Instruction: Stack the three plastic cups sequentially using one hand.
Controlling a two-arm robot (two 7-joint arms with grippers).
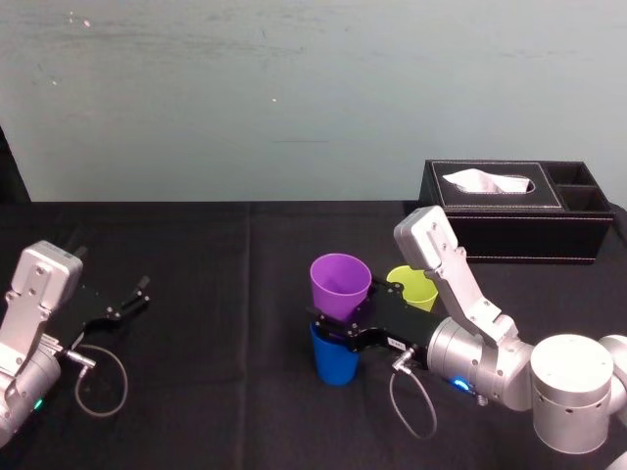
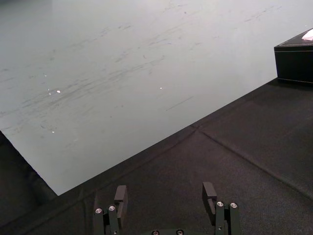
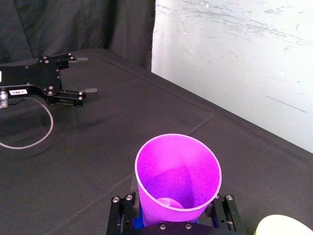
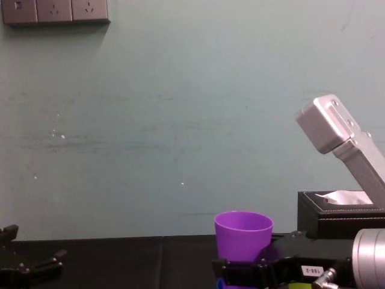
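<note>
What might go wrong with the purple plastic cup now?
The right gripper holds the purple plastic cup just over the blue plastic cup; lowered crooked, it might tip the blue one. The yellow-green plastic cup stands close beside the arm and might get bumped. The left gripper rests far left.

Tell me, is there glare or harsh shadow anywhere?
Head view: even light, no glare; black cloth swallows shadows around the right gripper holding the purple cup. Right wrist view: cup's inside glows softly. Left wrist view: tiny bright specks on the wall past the idle left gripper.
</note>
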